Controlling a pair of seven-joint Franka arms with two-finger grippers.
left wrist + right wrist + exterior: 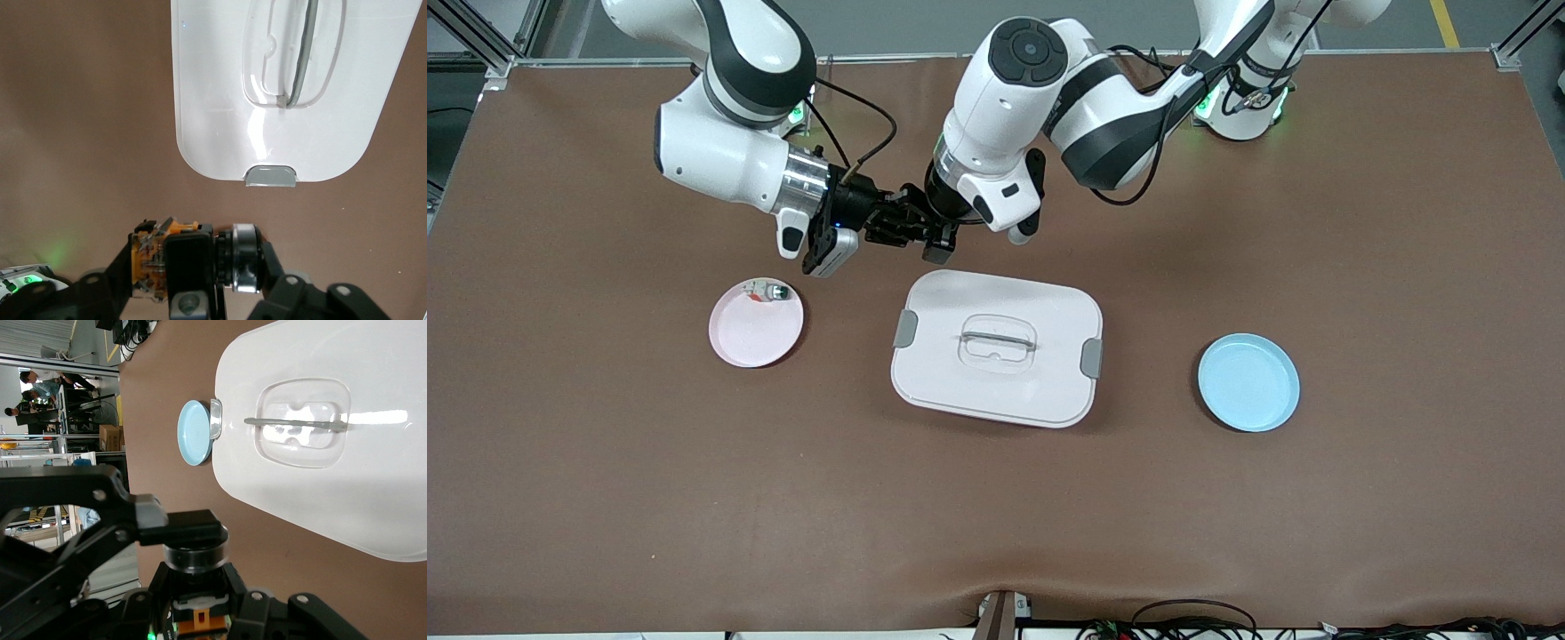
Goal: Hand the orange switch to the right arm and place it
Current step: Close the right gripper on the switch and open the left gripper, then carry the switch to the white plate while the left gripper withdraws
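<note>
Both grippers meet in the air just over the white box's edge nearest the robots: the right gripper is clamped on the orange switch, while I can't tell whether the left gripper grips it. Bare table surrounds them.

Brown table, matte top, running the full width of the front view. Resting on it, a white lidded box with grey clips at both ends and a recessed handle, near the middle. Toward the right arm's end, a pink plate with a small white part with a green cap at its rim. Toward the left arm's end, a blue plate, well apart from the box. Cables along the table's nearest edge.
</note>
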